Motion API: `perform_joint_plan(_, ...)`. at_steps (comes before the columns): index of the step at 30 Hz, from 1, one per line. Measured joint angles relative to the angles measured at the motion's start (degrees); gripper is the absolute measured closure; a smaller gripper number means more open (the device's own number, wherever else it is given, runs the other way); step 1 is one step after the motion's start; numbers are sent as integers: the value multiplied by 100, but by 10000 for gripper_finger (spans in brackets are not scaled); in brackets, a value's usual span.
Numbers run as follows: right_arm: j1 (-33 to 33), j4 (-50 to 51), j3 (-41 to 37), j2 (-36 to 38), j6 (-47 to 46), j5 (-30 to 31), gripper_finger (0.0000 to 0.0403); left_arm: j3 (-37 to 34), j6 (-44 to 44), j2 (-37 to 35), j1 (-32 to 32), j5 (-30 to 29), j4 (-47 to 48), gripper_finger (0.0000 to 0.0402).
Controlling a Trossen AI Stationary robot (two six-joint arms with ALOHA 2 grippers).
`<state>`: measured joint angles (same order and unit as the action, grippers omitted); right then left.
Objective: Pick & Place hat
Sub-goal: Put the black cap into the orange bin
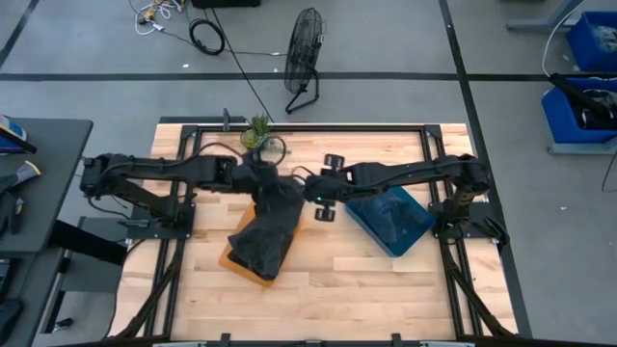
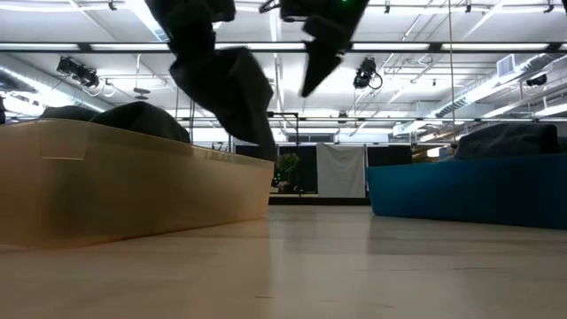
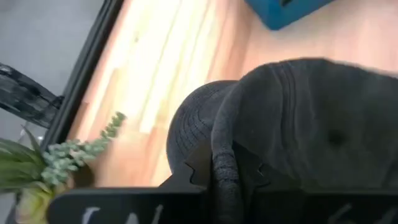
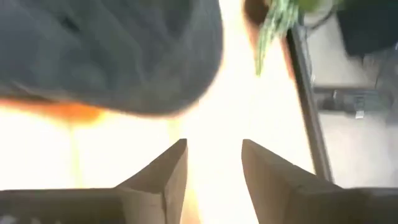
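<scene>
A dark grey hat point(image 1: 275, 204) hangs from my left gripper point(image 1: 258, 176) over the orange bin point(image 1: 231, 258), which holds more dark hats. In the low view the hat point(image 2: 226, 84) droops above the bin's wall point(image 2: 133, 190), and its lower tip is near the rim. The left gripper point(image 3: 227, 163) is shut on the hat. My right gripper point(image 1: 318, 190) hovers open just right of the hat, between the two bins. Its fingers point(image 4: 177, 168) have nothing between them, and the hat point(image 4: 106, 50) lies ahead of them. The blue bin point(image 1: 390, 220) also holds dark hats. My left gripper pinches the hat's ribbed edge point(image 3: 224, 177) between its two fingers. That edge runs as a folded ridge straight between them. The rest of the hat hangs slack below and ahead of the fingers, over the orange bin. Whether its lower tip touches the bin cannot be told.
A small potted plant point(image 1: 258, 135) stands at the table's far edge, just behind the left gripper. The blue bin point(image 2: 461, 190) sits right of centre. Bare wood lies along the near side of the table point(image 1: 337, 289). A black frame rims the table.
</scene>
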<state>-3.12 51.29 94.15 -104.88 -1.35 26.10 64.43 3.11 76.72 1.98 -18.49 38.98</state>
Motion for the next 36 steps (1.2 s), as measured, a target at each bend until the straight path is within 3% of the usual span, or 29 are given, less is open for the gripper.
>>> perform_joint_plan(10, -168, 1848, 0, 197, -1505, 12, 241, 4, 2443, -150, -1228, -793, 1290, 364)
perform_joint_plan(18, -168, 1825, -55, 197, -1675, 1, 250, 4, 3723, -150, -2228, -1279, 1455, 377)
perform_joint_plan(24, -167, 1825, -55, 197, -1960, -1, 250, -242, 4902, -6, -2455, -858, 1685, 352)
perform_joint_plan(30, -166, 1820, -55, 193, -2026, -1, 250, -777, 5028, 12, -2439, -867, 1413, 347)
perform_joint_plan(36, -166, 1785, -55, 193, -1891, -1, 250, -864, 4847, 12, -2444, -627, 1347, 345)
